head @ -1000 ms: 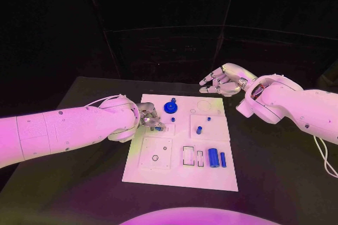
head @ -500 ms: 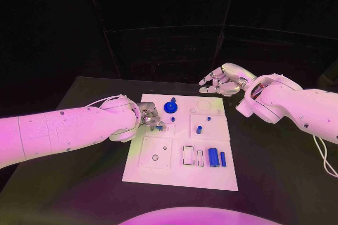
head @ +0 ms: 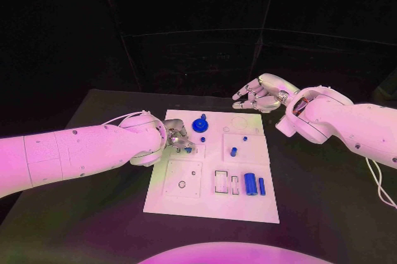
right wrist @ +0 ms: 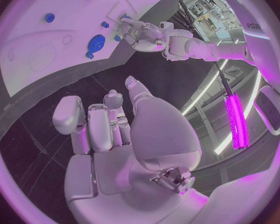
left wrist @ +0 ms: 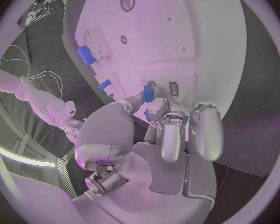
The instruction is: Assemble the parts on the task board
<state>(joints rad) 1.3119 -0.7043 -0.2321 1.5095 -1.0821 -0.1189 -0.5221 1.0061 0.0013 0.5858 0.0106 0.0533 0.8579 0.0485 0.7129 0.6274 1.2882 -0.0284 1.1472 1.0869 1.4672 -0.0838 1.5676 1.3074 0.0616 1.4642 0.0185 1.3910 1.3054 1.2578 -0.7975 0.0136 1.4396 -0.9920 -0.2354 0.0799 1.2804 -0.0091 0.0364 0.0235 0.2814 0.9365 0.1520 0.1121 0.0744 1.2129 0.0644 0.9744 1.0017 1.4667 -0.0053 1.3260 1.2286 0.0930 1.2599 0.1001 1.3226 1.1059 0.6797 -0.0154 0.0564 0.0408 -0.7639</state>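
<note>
Your left hand [head: 175, 136] sits at the left edge of the white board [head: 211, 209], level with the board's upper half, and it pinches a small blue peg [left wrist: 149, 91] between thumb and fingertips. In the wrist view the peg's tip is right at a small slot on the board, touching or nearly so; you cannot tell which. Compared with a second ago, the hand has barely shifted, perhaps a touch lower toward the board, so this looks like slow seating, not a fresh reach.

Your right hand [head: 258, 95] hovers just beyond the board's far right corner, fingers loosely curled and holding nothing, unchanged from before.

On the board, the blue gear [head: 199, 125] stands near the far edge, and the blue cylinders [head: 250, 185] lie in the near right part.

Judging from this, the peg is not yet seated; keep the push straight down, since a tilt could jam it
</note>
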